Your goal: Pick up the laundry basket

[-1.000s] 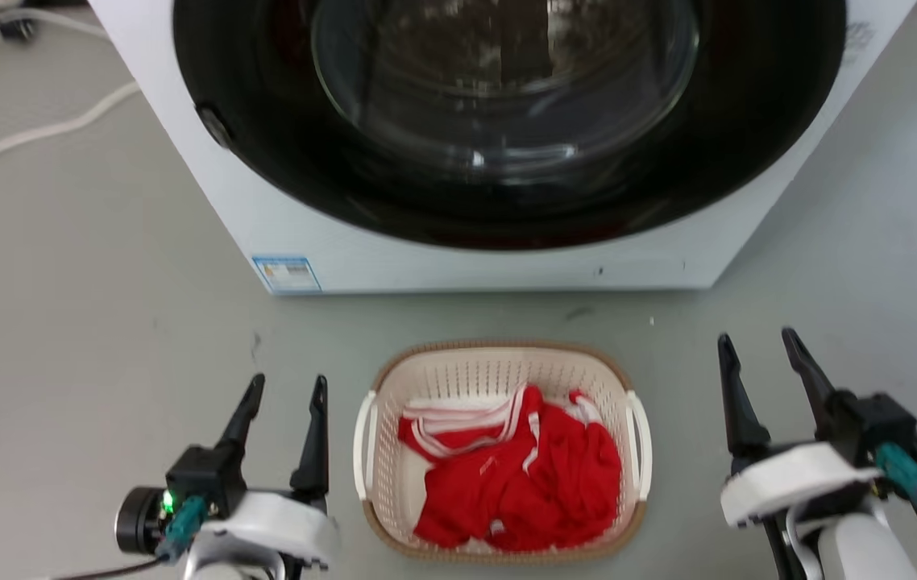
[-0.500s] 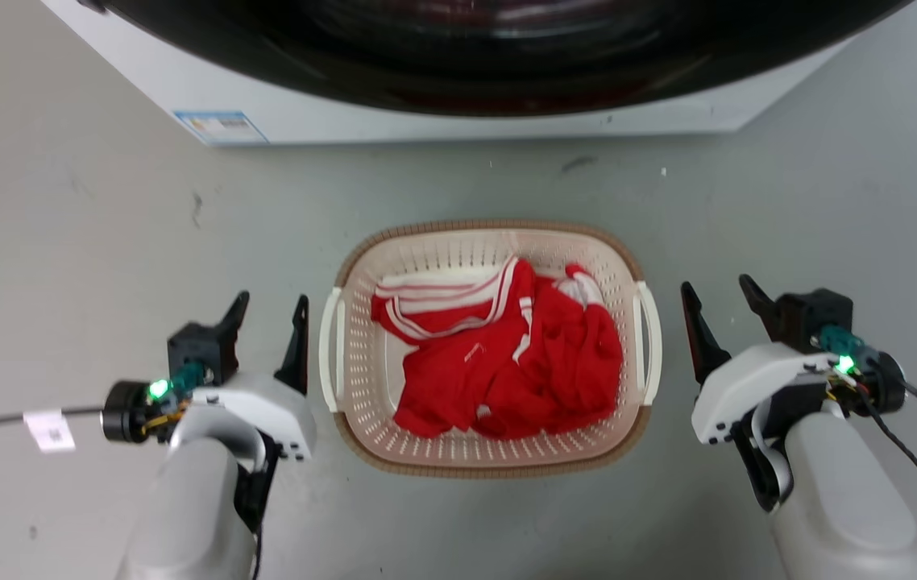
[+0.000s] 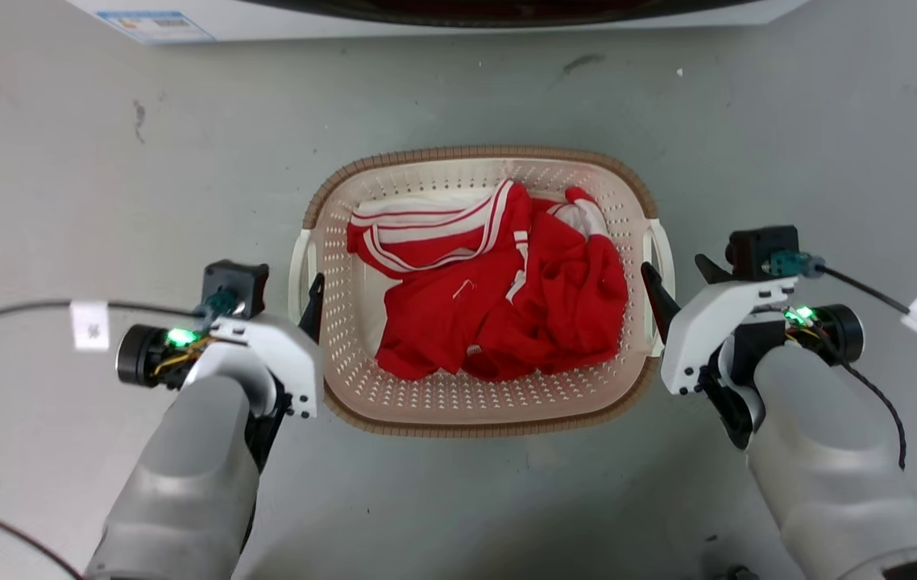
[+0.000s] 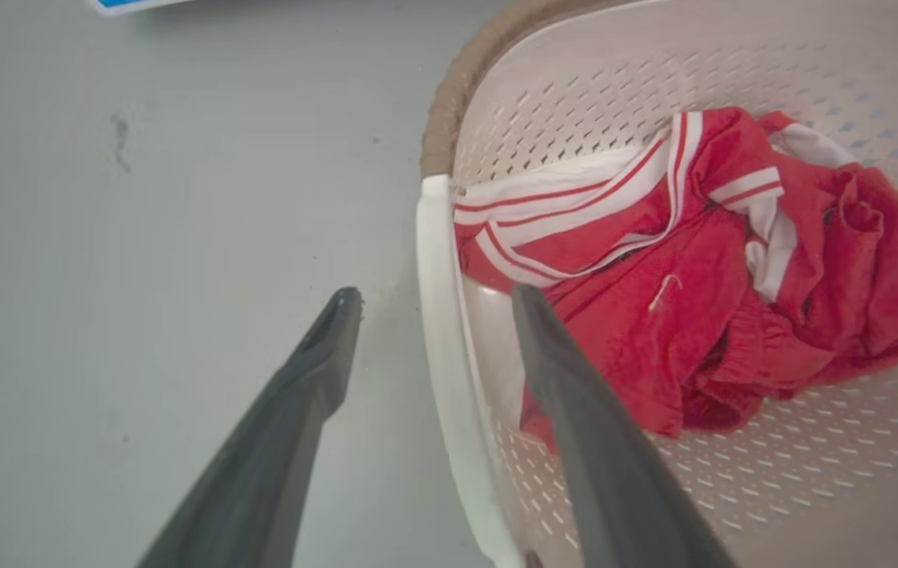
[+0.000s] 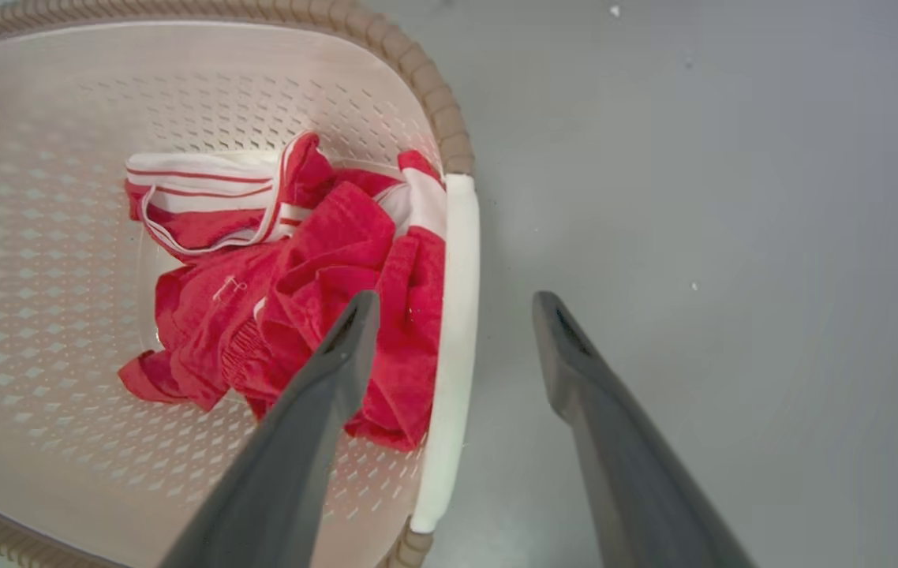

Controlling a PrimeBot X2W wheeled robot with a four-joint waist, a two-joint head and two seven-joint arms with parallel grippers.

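The laundry basket [image 3: 479,151] sits on the grey floor [image 3: 104,161] in front of the washer [image 3: 305,24], between the two arms, with a red garment [image 3: 507,306] heaped inside.

The main risk is an uneven grip. If one side closes before the other, or catches only the edge of its handle, the basket would likely tilt on the lift and slip free. The inner finger [image 4: 567,394] on the left reaches over the cloth, and the right inner finger [image 5: 323,394] does the same, so either could pinch fabric against the wall and weaken the hold. The smooth white handles look slippery for thin fingers.

Both forearms come in from the near side and angle inward. The left jaws stand wide apart, straddling the left handle [image 4: 437,331], one finger outside over the floor and one inside the basket. The right jaws are equally wide across the right handle [image 5: 457,315]. Whether the tips have dropped to handle level or hang above it is hard to judge.
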